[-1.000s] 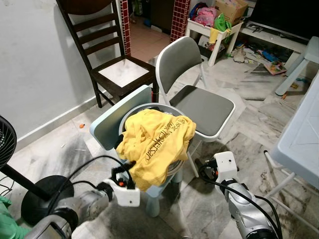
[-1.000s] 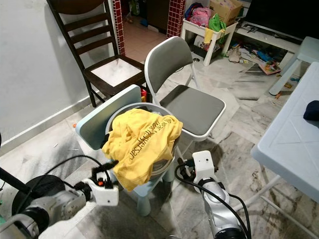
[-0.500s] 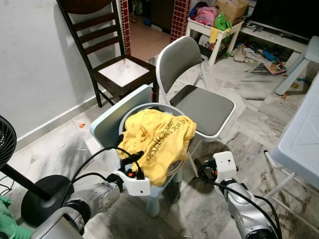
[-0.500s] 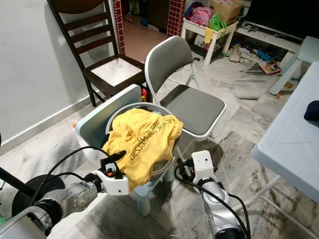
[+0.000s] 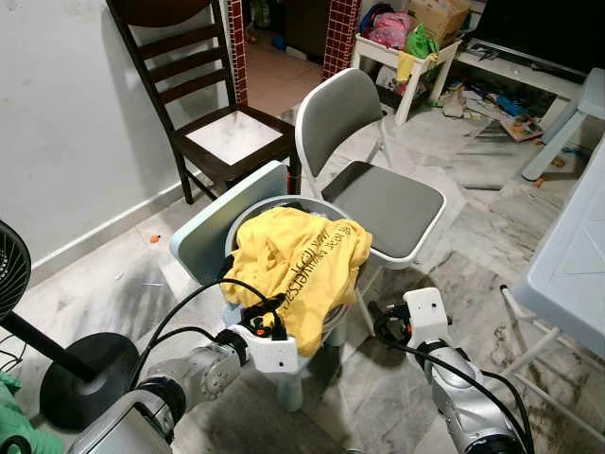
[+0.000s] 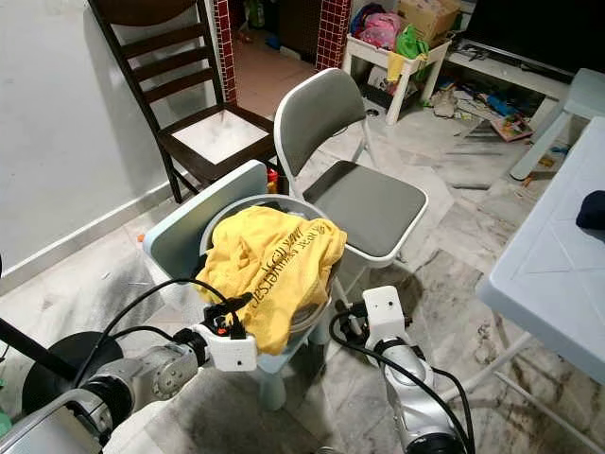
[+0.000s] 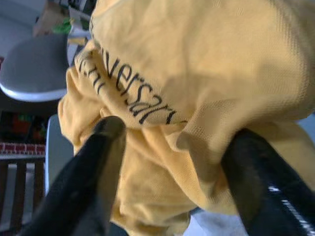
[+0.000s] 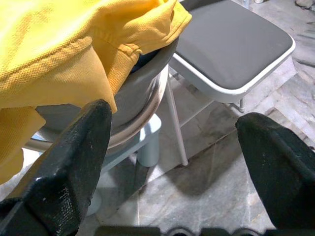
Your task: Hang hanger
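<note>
A grey folding chair with a white metal frame (image 5: 383, 194) stood behind a pale blue plastic chair (image 5: 219, 230), on whose seat a round grey basin (image 5: 326, 317) sat with a crumpled yellow polo shirt printed with dark lettering (image 5: 298, 265) draped over its rim. No hanger could be made out; if one lay under the cloth, it was hidden. The left gripper (image 7: 170, 147) sat at the shirt's lower front fold, its two black fingers spread wide with a bulge of yellow fabric between them, not yet pinched. The right gripper (image 8: 172, 147) hovered low beside the basin, its fingers (image 8: 69, 147) wide apart and empty. To do this step well, the left fingers would probably need to push deeper so that they closed on a thick fold rather than a loose edge, then lift slowly to keep the basin from tipping. Compared with a second earlier, the left arm had reached forward from the shirt's outer edge to its lower front fold, while the right arm had barely shifted.
</note>
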